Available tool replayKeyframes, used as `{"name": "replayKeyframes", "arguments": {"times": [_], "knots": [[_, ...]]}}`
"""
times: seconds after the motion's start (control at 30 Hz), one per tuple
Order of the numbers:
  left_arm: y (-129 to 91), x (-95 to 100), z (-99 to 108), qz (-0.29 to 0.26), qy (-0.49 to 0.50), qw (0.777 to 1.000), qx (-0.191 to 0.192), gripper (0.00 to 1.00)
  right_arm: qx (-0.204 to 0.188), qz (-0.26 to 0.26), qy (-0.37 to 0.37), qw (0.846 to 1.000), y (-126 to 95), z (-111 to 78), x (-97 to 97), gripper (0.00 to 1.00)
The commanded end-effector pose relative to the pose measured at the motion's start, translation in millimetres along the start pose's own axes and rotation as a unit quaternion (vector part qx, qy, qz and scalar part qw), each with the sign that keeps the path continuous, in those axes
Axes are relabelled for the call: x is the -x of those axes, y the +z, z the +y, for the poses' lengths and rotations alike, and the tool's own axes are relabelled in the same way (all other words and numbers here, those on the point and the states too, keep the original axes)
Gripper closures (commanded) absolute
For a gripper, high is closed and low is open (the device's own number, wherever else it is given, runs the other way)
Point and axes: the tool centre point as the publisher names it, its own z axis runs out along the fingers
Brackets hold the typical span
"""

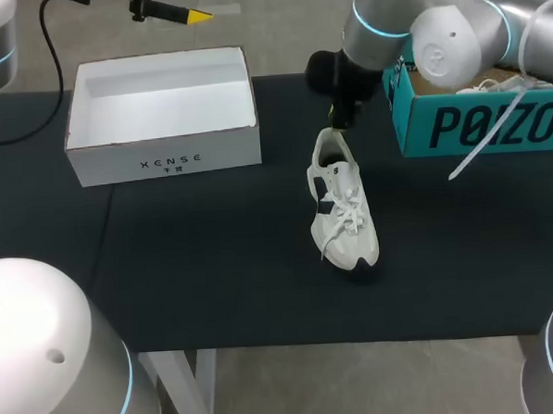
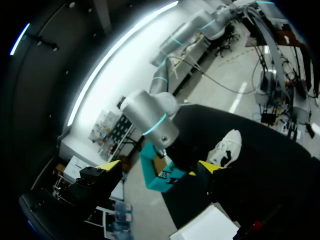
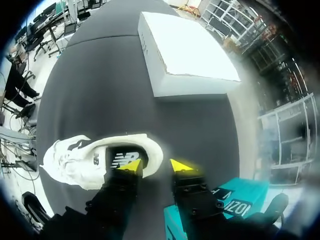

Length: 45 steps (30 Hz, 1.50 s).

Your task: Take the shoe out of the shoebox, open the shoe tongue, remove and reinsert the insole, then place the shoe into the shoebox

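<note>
From above: the shoe [image 1: 343, 208] is out on the black surface [image 1: 215, 266], standing on its sole right of the middle, heel to the far side, toe toward the near edge. It's a white trainer with white laces and dark side accents. The right pincer [image 1: 340, 120] hangs right over the heel. The open white shoebox [image 1: 162, 153] sits well apart to the left, and a teal box [image 1: 476, 122] is off to the right.

Left wrist view: the left pincer [image 2: 159, 166] is up high and spread wide, holding nothing, with the shoe far ahead of it.

Right wrist view: there's the dark insole showing inside the shoe's mouth. The pincer is spread, one yellow fingertip [image 3: 131, 166] over the opening, the other outside the heel, with the heel rim between them, not pinched.
</note>
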Motion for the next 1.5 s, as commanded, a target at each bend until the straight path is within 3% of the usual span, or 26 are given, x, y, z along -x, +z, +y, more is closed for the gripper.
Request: {"name": "replayKeyframes", "arguments": {"times": [0.03, 0.63, 0.67, 0.73, 0.77, 1.07, 1.5], "knots": [[0, 0.7, 0, 0.002, 0.0, 1.0, 0.001, 0.0, -0.019, -0.003, -0.012, 1.0, 8, 5.8, -1.7, 0.64], [0, 0.7, 0, 0.002, 0.0, 1.0, 0.001, 0.0, -0.06, 0.011, 0.007, 0.998, 87, -7.3, 1.6, 0.6], [0, 0.7, 0, 0.002, 0.0, 1.0, 0.001, 0.0, -0.067, 0.013, 0.013, 0.998, 91, -8.7, 2.0, 0.64], [0, 0.7, 0, 0.002, 0.0, 1.0, 0.001, 0.0, -0.076, 0.016, 0.017, 0.997, 93, -10.6, 2.7, 1.0], [0, 0.7, 0, 0.002, 0.0, 1.0, 0.001, 0.0, -0.078, 0.017, 0.017, 0.997, 93, -11.9, 3.0, 1.0], [0, 0.7, 0, 0.002, 0.0, 1.0, 0.001, 0.0, -0.072, 0.009, 0.058, 0.996, 53, -21.2, 8.5, 1.0], [0, 0.7, 0, 0.002, 0.0, 1.0, 0.001, 0.0, -0.033, -0.017, 0.147, 0.988, -46, -13.1, 37.9, 1.0]]}}
